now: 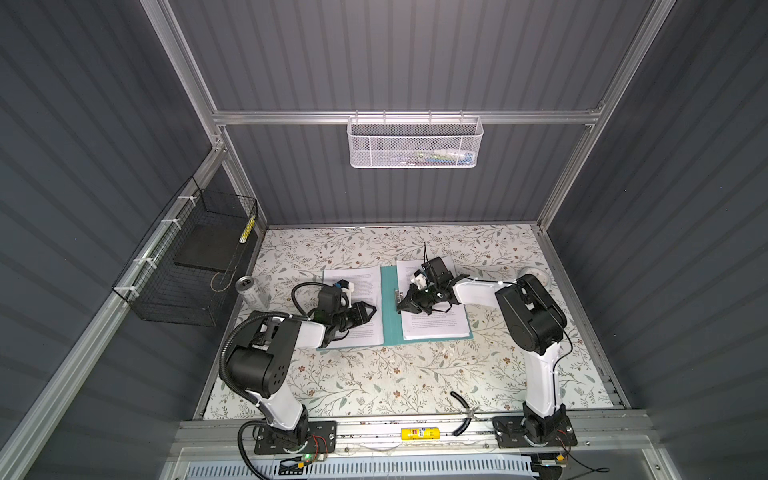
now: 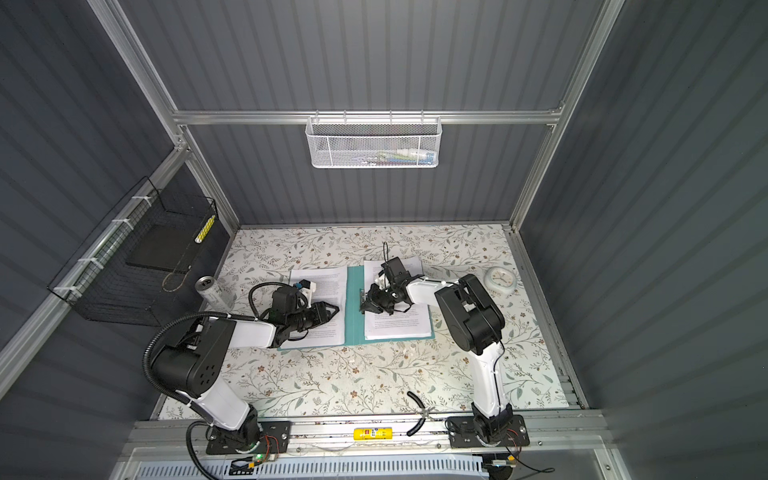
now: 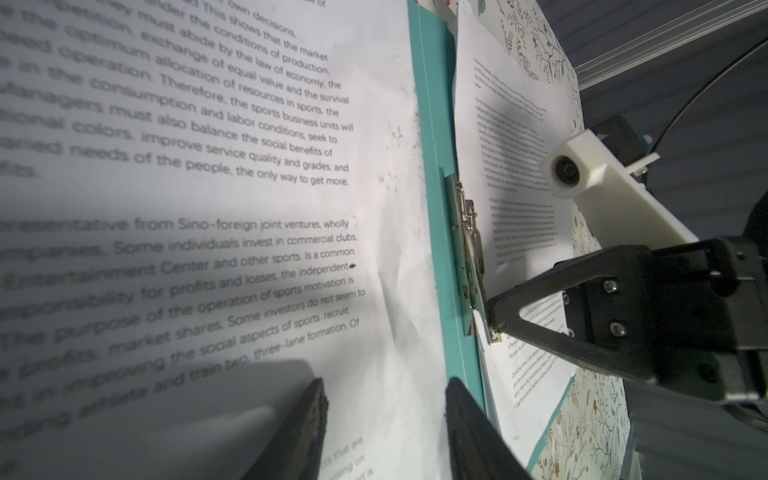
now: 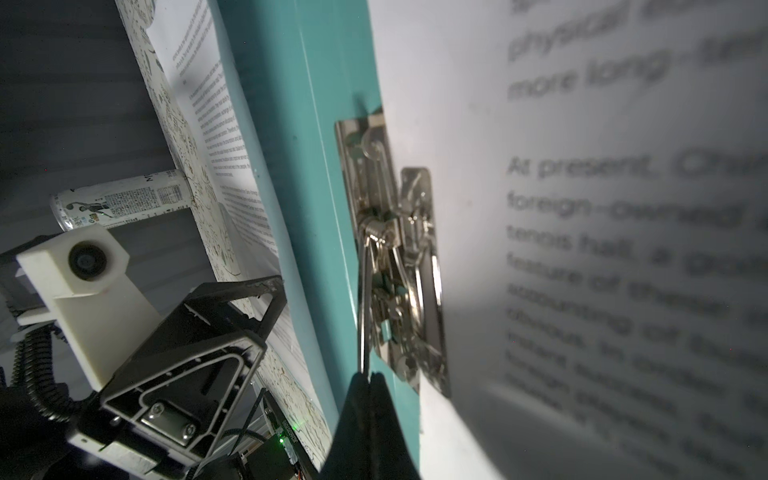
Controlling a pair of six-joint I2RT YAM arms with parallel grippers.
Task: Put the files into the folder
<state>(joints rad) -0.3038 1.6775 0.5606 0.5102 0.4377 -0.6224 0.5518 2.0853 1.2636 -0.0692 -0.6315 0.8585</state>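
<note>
Two stacks of files, white A4 paper sheets with black printed text, lie on your thin teal-green card folder (image 1: 388, 316) (image 2: 354, 316) (image 3: 432, 124) (image 4: 299, 124). The folder lies open and flat, mid-table on the floral-patterned tabletop (image 1: 374, 382) (image 2: 332, 382).

- Left stack (image 1: 365, 282) (image 2: 328, 282) (image 3: 208, 208) (image 4: 216, 104) covers the left cover.
- Right stack (image 1: 436, 328) (image 2: 399, 328) (image 3: 511, 166) (image 4: 582, 208) covers the right cover. Its far edge pokes past the folder's far edge.
- Teal shows only at the spine strip and as thin margins.
- The shiny metal clip (image 1: 398, 296) (image 2: 362, 297) (image 3: 467, 232) (image 4: 395, 249) sits on the spine strip against the right stack's inner edge. You can't tell whether the paper is under it.

Your left gripper (image 1: 372, 309) (image 2: 334, 309) (image 3: 384, 384) is low over the left stack near its inner edge, pointing at the spine. Its jaws are spread with nothing between them. Contact with the paper isn't clear.

Your right gripper (image 1: 401, 309) (image 2: 363, 309) (image 3: 492, 318) (image 4: 368, 380) reaches across the right stack to the clip with its jaws pressed together. In the right wrist view the clip's thin wire lever runs straight down to the tips. Whether the wire is actually pinched between the pads is not resolvable.

A white printed drinks can (image 1: 247, 289) (image 2: 210, 289) (image 4: 124, 199) stands at the table's left edge, well apart from the folder.
</note>
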